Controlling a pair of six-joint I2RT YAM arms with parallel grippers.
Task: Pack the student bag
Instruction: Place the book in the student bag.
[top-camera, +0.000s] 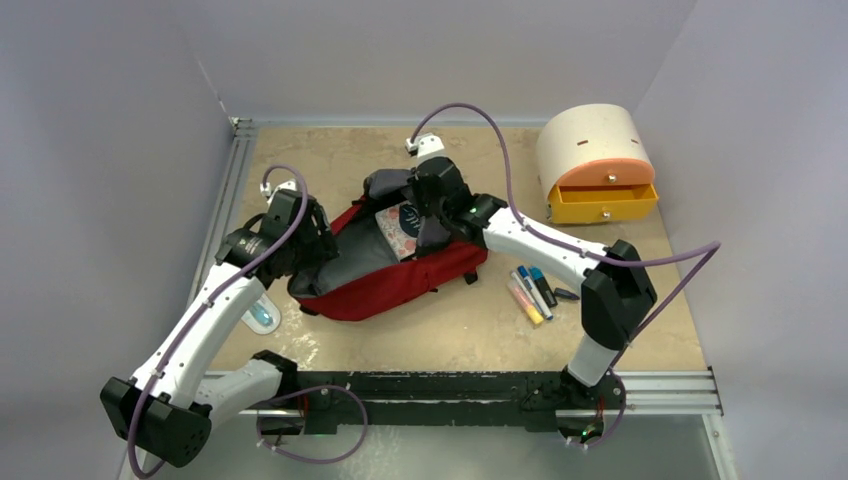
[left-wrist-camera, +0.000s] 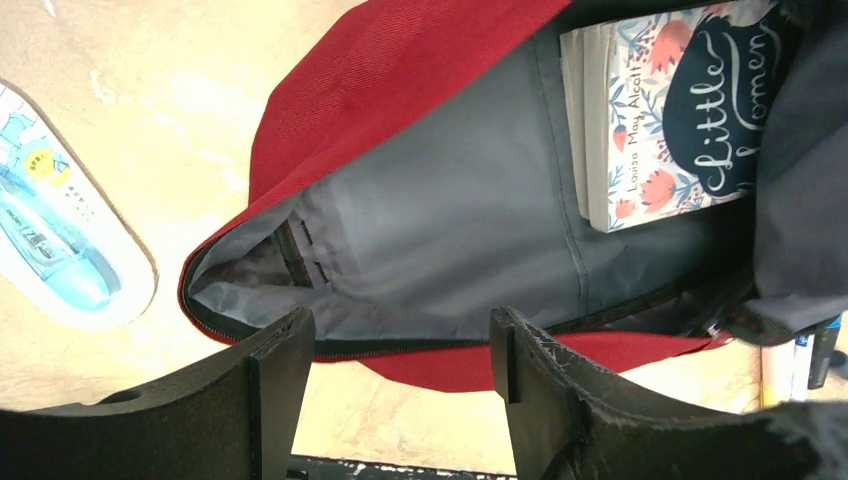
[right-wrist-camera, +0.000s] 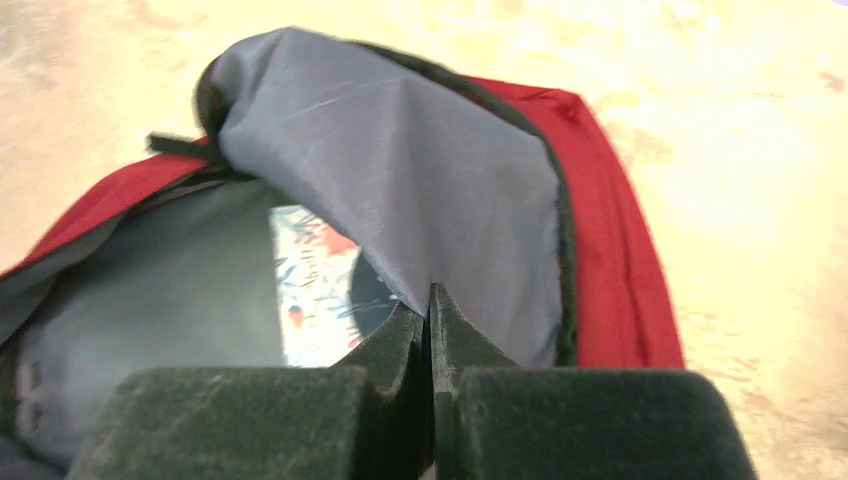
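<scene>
At the left of the top view a tape dispenser lies flat on the table, not yet packed. Just right of it the left tool hangs over the left end of the bag. Its wrist view shows it released, jaws well apart and nothing between them; they straddle the zipper rim at the bottom of the frame, and I cannot tell whether they touch it. It looks placed to reach the mouth, either to widen it or to go for the next item.

The bag lies on its side at the centre of the table, mouth gaping and grey lining exposed, so that things can slide in. A book already lies flat inside, toward the upper right of the left wrist view.

The right tool is clenched, its tips meeting on the grey edge of the raised flap. It seems to pinch the flap and hold it up; the flap stands upright, which keeps the mouth open.

Right of the bag, pens lie together on the table, still to be packed. At the upper right stands a drawer box, its drawer pulled out.
</scene>
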